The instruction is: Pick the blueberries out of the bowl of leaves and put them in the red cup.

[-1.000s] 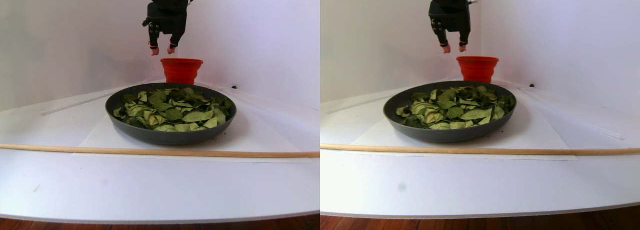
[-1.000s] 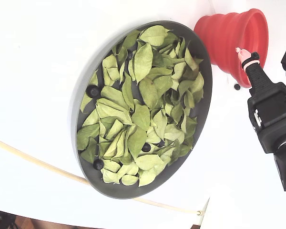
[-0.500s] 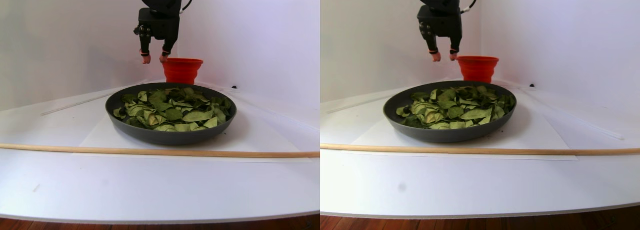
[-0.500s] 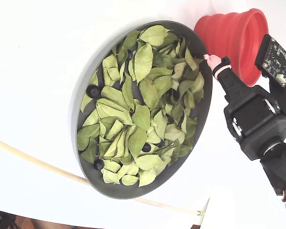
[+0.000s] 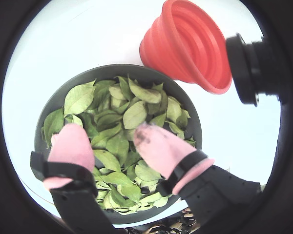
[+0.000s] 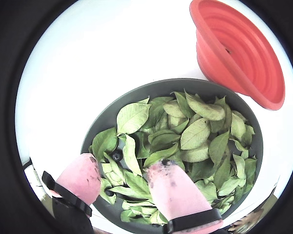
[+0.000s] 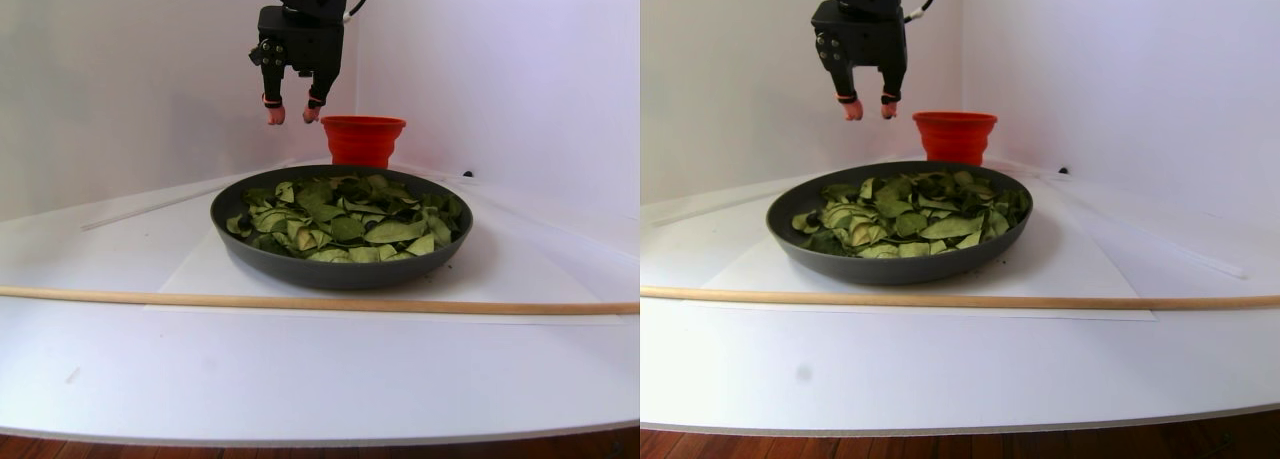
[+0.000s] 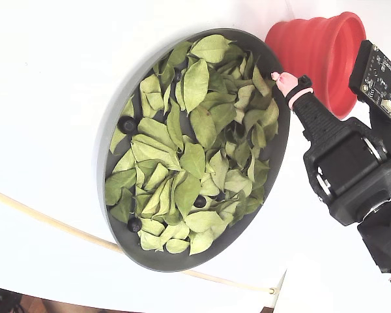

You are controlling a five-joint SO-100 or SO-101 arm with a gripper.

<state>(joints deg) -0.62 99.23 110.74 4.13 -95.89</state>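
The dark grey bowl is full of light green leaves. Three blueberries show among them in the fixed view, one by the left rim and two lower down. In a wrist view one blueberry lies between the fingers. The red cup stands just behind the bowl. My gripper hangs open and empty above the bowl's edge nearest the cup.
A long wooden stick lies across the table in front of the bowl. White paper lies under the bowl. A small dark speck sits by the back wall. White walls close in behind.
My gripper has moved from beside the cup's rim to over the bowl's near-cup edge, leftward in the stereo pair view. It stays open and empty. Leaves and berries have not moved.
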